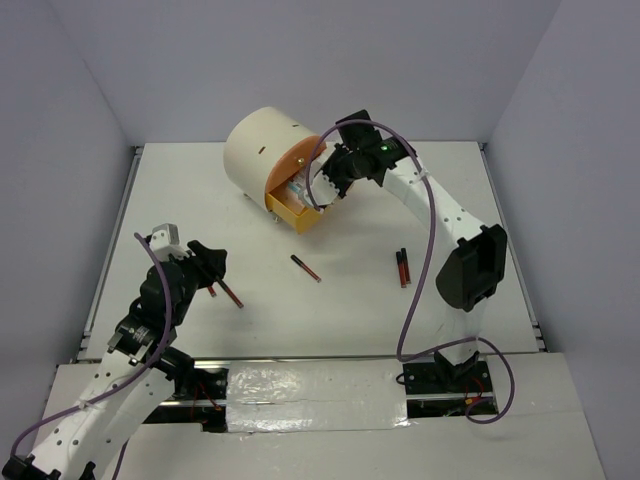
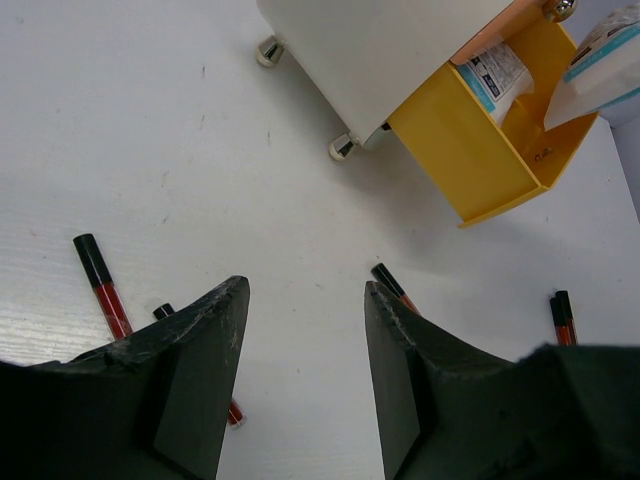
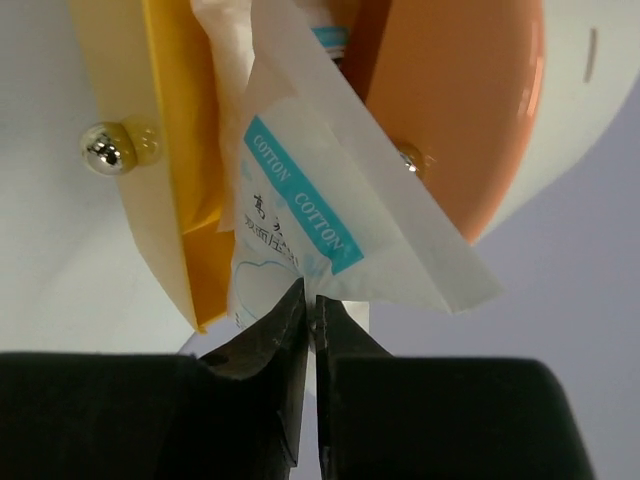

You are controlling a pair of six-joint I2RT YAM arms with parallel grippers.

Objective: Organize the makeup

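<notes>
My right gripper (image 1: 325, 188) is shut on a clear packet of white-blue cotton pads (image 3: 300, 215) and holds it over the open yellow drawer (image 1: 292, 207) of the cream cylindrical chest (image 1: 262, 150). Another packet (image 2: 497, 72) lies in the drawer. My left gripper (image 1: 213, 258) is open and empty, well above the table. Black-and-red sticks lie on the table: two by my left fingers (image 1: 228, 292), one in the middle (image 1: 305, 267), and a pair to the right (image 1: 403, 267). In the left wrist view one stick (image 2: 101, 285) lies left of my fingers and another (image 2: 392, 284) behind the right finger.
The chest (image 2: 385, 50) stands on small metal feet at the table's back middle, its orange front (image 3: 455, 90) facing right and forward. Grey walls surround the white table (image 1: 350, 310). My right arm's purple cable (image 1: 425, 250) hangs over the table's right part.
</notes>
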